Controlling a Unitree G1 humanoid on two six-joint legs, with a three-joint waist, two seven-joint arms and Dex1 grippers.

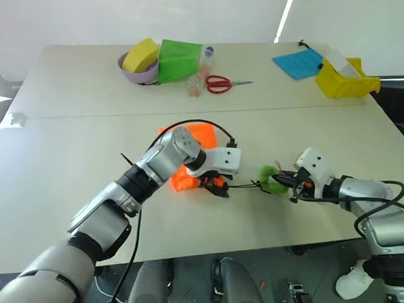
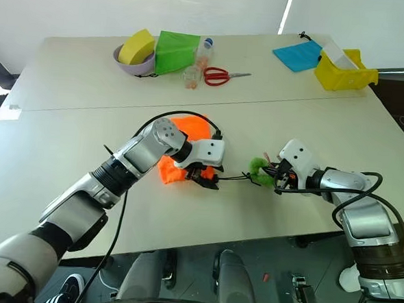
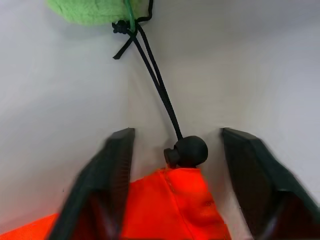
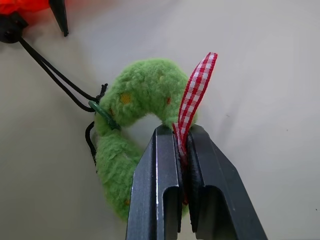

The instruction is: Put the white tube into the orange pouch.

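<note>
The right gripper (image 4: 182, 150) pinches the green tuft's ribbon (image 4: 196, 95), tensioning the cord; the left gripper's (image 3: 175, 150) fingers straddle, half-open, the orange pouch (image 1: 199, 134) neck at nine o'clock. White tube unseen.

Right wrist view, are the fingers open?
No, the right gripper fingers are pinched shut on the checked ribbon of the green tuft.

Bright neon-orange woven-cloth drawstring pouch (image 3: 175, 205): matt, fine weave. Thin black braided cord (image 3: 160, 90) with a round, smooth black plastic toggle (image 3: 190, 151). Green fuzzy plush tuft (image 4: 135, 100): rough pile; red-and-white gingham cloth ribbon (image 4: 197, 95). Black gripper fingers (image 4: 160, 185): smooth, slight sheen. Pale beige table top (image 1: 65, 150): smooth, matt.
</note>
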